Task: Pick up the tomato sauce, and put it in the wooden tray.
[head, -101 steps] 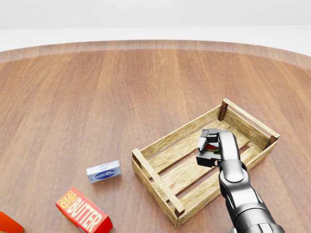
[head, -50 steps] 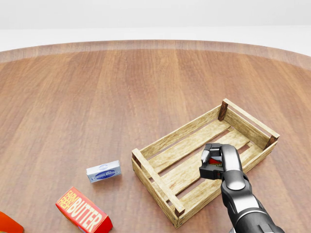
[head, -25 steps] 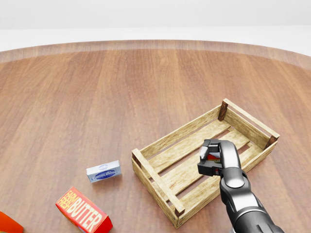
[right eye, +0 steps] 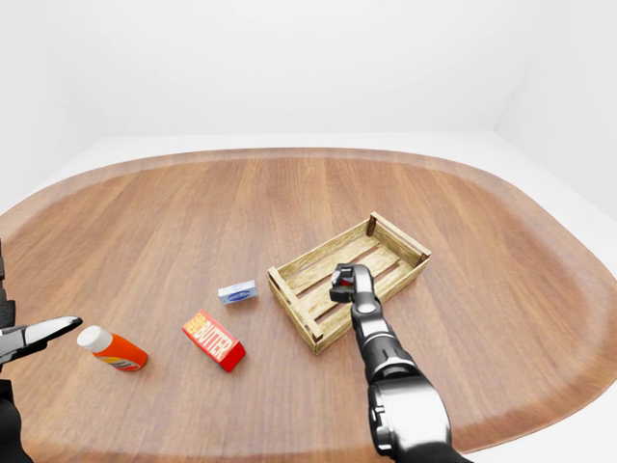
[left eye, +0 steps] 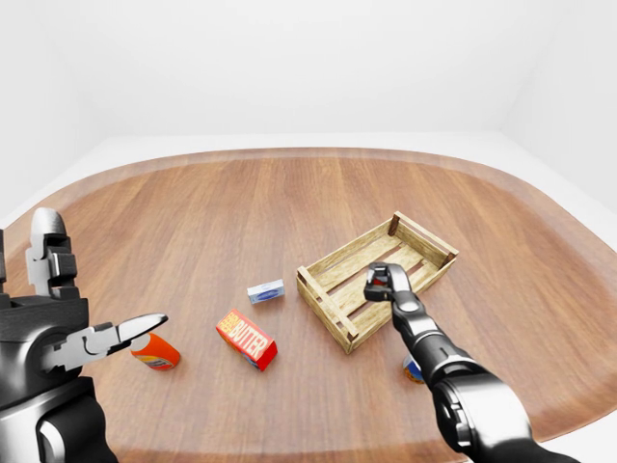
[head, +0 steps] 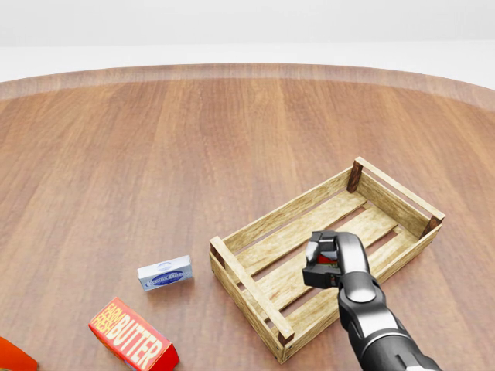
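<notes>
1. Overall, a broad round wooden table [head: 155,139] fills every view and carries all items.
2. Wooden tray [head: 263,224]: slatted crate, lying diagonally at the right of centre in the head view, resting flat on the table.
3. Right hand [head: 325,261]: positioned over the tray's interior near its lower long wall, fingers curled tightly round the tomato sauce [head: 331,261]. Only a sliver of red shows between the fingers; whether the can touches the tray slats cannot be determined.
4. Left hand [left eye: 67,323]: raised at the left edge of the left-eye view, fingers spread, holding nothing.
5. Butter box [head: 133,335]: red, lying on the table to the lower left of the tray.
6. Orange bottle [right eye: 114,349]: white-capped, lying on its side, left of the butter box.
7. Small blue-and-white packet [head: 165,273]: between butter box and tray, apart from both.
8. A small can [left eye: 412,368] sits beside the right forearm in the left-eye view, partly hidden.
</notes>
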